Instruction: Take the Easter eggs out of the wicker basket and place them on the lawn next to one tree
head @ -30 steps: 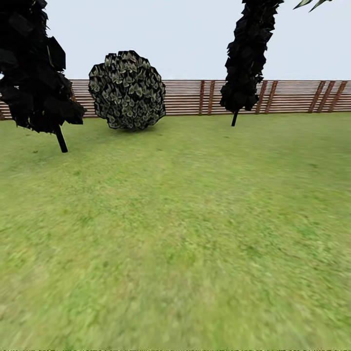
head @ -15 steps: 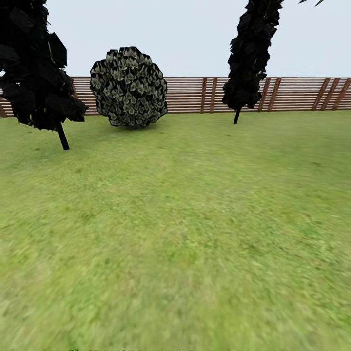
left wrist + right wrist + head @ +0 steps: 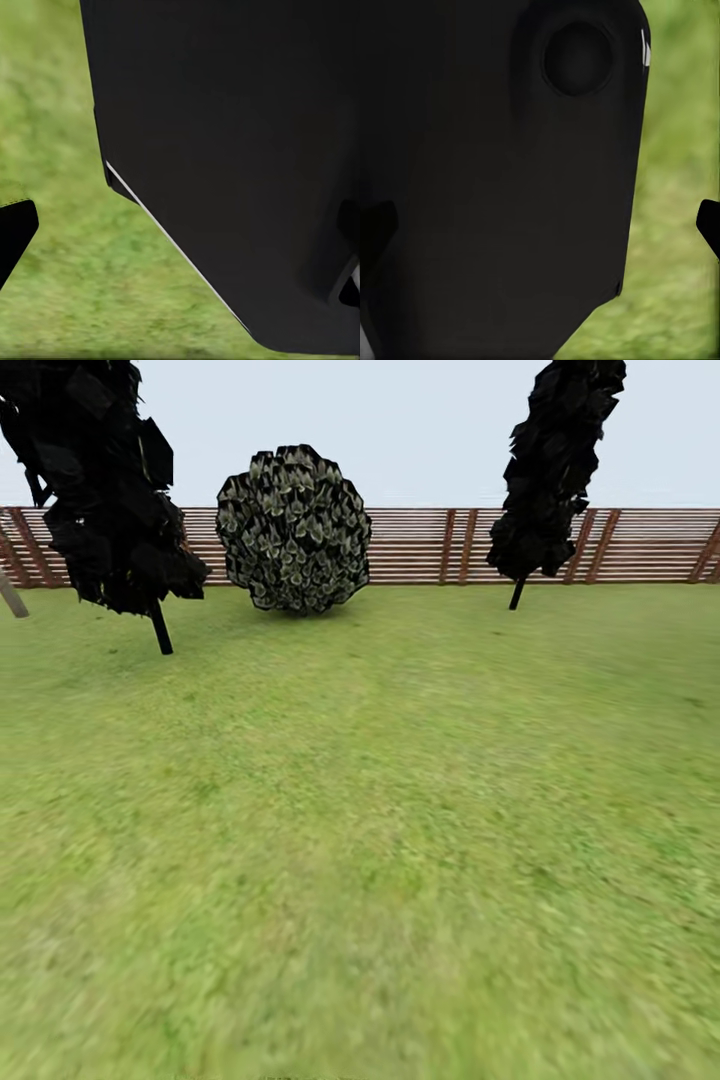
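1. Broad green mottled lawn (image 3: 400, 840) underfoot, blurred close in.
2. Closed at the far edge by a brown slatted wooden fence (image 3: 420, 545) with angled posts.
3. Flanked by two dark narrow conifers (image 3: 100, 490), one left and nearer, one right (image 3: 555, 470) by the fence.
4. Round grey-green bush (image 3: 293, 528) between them, against the fence.
5. Pale, even sky (image 3: 420, 430) above; flat light.
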{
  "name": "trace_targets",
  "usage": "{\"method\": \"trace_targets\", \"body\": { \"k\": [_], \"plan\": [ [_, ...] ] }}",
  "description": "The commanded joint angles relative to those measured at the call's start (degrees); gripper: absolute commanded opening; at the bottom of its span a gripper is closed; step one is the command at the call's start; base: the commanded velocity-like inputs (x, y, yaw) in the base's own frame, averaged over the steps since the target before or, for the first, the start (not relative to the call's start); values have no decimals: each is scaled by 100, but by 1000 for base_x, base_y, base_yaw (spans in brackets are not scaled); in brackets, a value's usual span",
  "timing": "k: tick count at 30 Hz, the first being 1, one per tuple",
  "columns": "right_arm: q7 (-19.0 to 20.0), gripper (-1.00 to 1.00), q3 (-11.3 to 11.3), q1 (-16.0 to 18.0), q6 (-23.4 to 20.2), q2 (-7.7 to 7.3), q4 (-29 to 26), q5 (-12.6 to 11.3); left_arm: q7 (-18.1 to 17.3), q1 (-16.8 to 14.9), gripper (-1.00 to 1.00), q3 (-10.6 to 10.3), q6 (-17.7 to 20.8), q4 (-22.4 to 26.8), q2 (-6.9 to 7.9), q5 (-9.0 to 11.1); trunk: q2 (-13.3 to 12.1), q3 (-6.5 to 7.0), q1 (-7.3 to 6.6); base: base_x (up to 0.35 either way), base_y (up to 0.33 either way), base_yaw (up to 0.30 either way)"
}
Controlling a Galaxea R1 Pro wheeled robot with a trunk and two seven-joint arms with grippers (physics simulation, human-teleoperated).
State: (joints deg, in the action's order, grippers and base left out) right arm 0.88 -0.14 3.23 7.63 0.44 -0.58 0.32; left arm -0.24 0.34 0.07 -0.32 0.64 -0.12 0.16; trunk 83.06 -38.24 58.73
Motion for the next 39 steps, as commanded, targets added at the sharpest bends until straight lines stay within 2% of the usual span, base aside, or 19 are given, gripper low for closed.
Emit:
{"method": "trace_targets", "body": {
  "k": [1, 11, 39],
  "plan": [
    [9, 100, -3, 2, 20, 0, 5, 3, -2, 2, 100, 1, -3, 7, -3, 2, 2, -11, 0, 0, 0, 211],
    [3, 100, -3, 2, 26, 0, 14, 3, -2, 2, 100, 1, -3, 7, -1, 2, 2, -50, 0, 0, 0, 263],
    [-70, 100, -3, 2, 28, 0, 23, -2, -2, 2, 100, 1, -3, 7, -2, 2, 2, -52, 0, 0, 0, 291]
  ]
}}
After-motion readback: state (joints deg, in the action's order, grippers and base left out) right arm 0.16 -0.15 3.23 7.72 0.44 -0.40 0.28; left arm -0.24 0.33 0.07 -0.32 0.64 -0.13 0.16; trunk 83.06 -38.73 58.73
